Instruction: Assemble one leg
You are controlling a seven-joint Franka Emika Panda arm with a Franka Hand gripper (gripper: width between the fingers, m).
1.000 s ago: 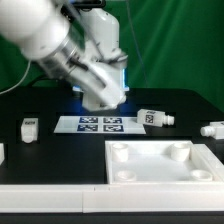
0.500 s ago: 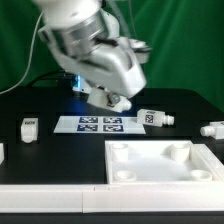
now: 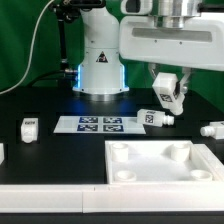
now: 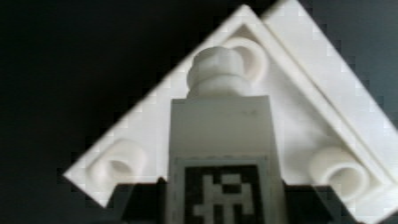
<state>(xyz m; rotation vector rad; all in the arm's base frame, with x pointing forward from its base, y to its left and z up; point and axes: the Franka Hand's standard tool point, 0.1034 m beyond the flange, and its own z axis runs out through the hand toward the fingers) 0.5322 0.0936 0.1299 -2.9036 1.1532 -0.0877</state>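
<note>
White plastic sits clamped in the end effector [image 3: 165,88]: its fingers are closed on the leg [image 4: 222,125], held in the air clear of the black worktop [image 3: 40,105], tag toward the wrist camera. Beneath lies the big white tray [image 3: 165,165]; the round sockets that show look empty. 3 spare posts [image 3: 155,118] lie loose nearby. Pick-up looks done; seating the leg in a socket remains.
</note>
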